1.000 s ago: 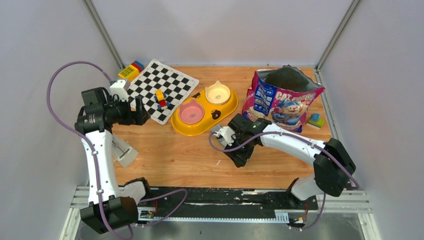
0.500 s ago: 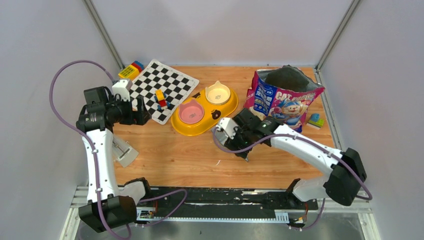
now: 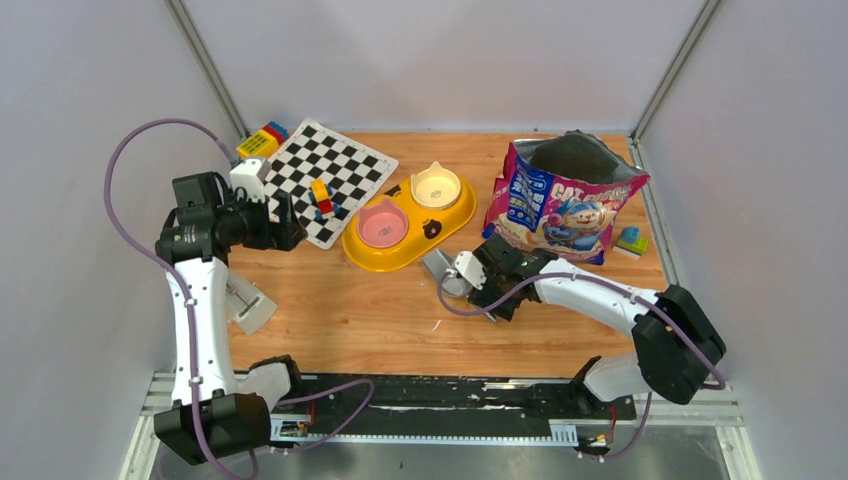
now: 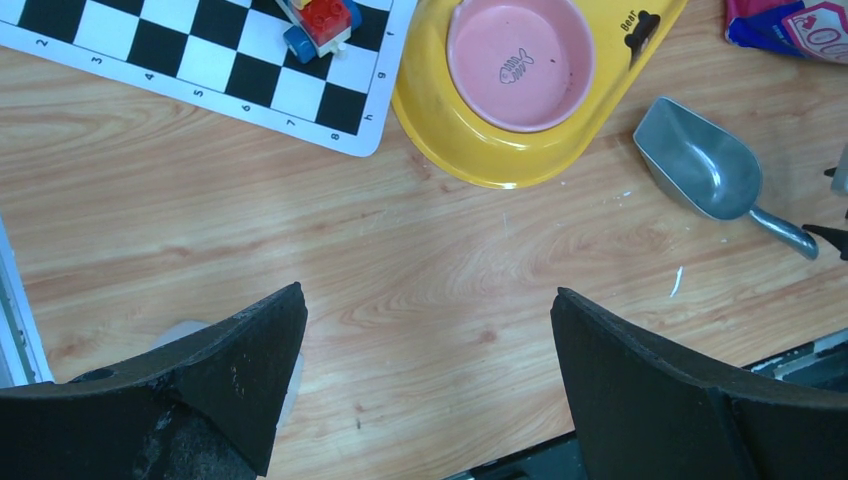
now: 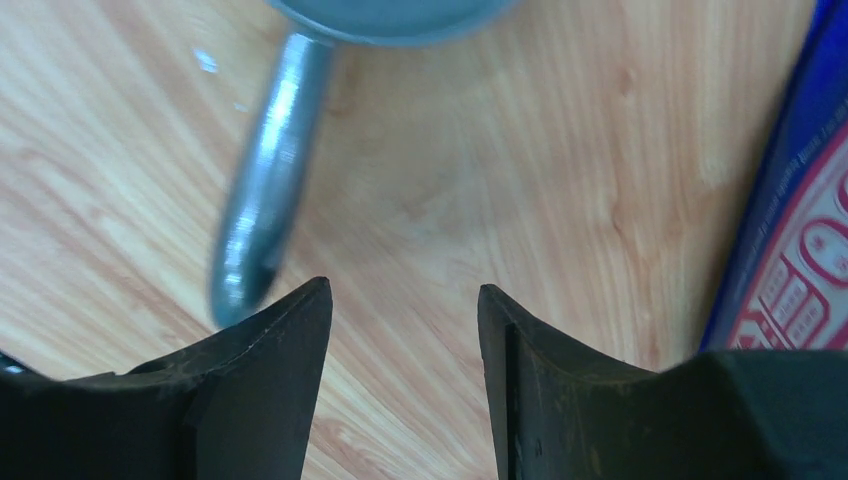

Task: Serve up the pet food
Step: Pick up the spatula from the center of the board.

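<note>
One bag is standing open at the far right of the table. As far as you can judge, the pet food is sitting inside it: no kibble is showing in any view, and both bowls are lying bare. Loose dry pellets are probably going to be light, hard and quick to roll, so you are not pinching them. You are lifting them with the scoop, which is lying between the feeder and the bag. Its thin metal handle is looking slick and round, so you are taking it mid-length, square across. The glossy bag is looking soft and likely to buckle or tip if nudged.

The right gripper is hanging low over the wood with its jaws partly apart and clasping nothing. The handle tip is lying just beside one finger, outside the gap. The left gripper is holding its jaws wide apart, empty, near the chessboard.

You are counting:
- one bag
- one scoop
- one yellow feeder carrying two bowls, the pink bowl and the cream bowl
- one chessboard
- three clusters of toy blocks
- two arms
</note>
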{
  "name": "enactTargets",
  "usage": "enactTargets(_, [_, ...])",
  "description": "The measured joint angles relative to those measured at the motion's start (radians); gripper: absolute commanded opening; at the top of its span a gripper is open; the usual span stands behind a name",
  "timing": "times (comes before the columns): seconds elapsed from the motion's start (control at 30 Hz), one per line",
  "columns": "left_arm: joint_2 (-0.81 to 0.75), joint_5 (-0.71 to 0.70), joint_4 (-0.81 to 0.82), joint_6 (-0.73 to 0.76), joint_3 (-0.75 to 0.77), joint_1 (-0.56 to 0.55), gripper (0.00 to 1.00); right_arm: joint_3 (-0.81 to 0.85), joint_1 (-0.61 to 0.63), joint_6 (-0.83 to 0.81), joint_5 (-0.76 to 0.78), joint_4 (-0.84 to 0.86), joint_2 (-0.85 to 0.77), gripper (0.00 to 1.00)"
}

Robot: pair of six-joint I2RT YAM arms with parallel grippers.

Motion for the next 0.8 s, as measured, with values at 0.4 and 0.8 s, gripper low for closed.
enactTargets(0.4, [0.011,-0.036,0.016,0.019,-0.038,-0.082,1.00,0.173,0.271,0.042,-0.118,0.034,0.238,0.56])
enactTargets(0.8, [0.073,-0.146,0.043,0.082,-0.050,-0.385,1.00,0.488,0.185,0.050,-0.296,-0.146,0.155,0.57])
